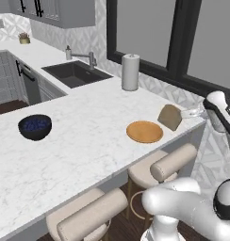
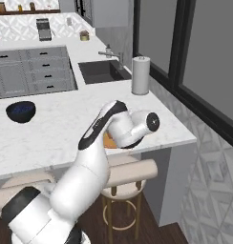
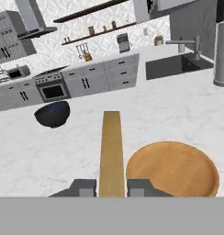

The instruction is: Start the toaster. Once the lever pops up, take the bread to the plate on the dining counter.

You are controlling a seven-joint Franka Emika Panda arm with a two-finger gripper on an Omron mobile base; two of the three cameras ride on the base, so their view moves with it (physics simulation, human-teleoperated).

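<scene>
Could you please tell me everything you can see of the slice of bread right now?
The bread is a thin, flat, tan-brown slice, squarish from the side. It stands on edge, clamped between the gripper jaws, raised above the dining counter, just beside the plate rather than over its middle. Only the jaws touch it.

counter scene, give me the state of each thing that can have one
bread: held edge-on in the gripper, off the counter, beside the plate, not yet on it
gripper: shut on the bread
plate: bare, flat on the dining counter
black bowl: upright, holds blue berries
paper towel roll: standing upright
faucet: no water visible
</scene>
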